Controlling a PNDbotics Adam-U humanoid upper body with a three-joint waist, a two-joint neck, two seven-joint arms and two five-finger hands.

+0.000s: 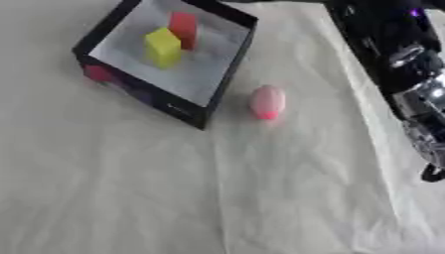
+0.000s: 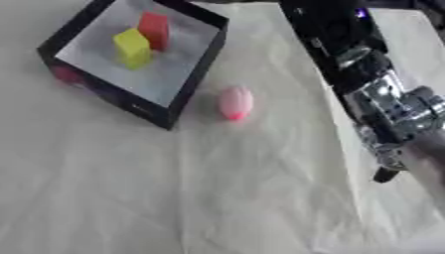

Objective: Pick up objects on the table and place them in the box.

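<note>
Pink object — just beside box

Both views are evenly and brightly lit, and only soft shadows are cast on the pale table. Everything is blurred, most heavily the right arm, where glare is seen on silver joints.

Open cloth surrounds the pink egg-shaped object; only the box wall stands just beside it.
</note>
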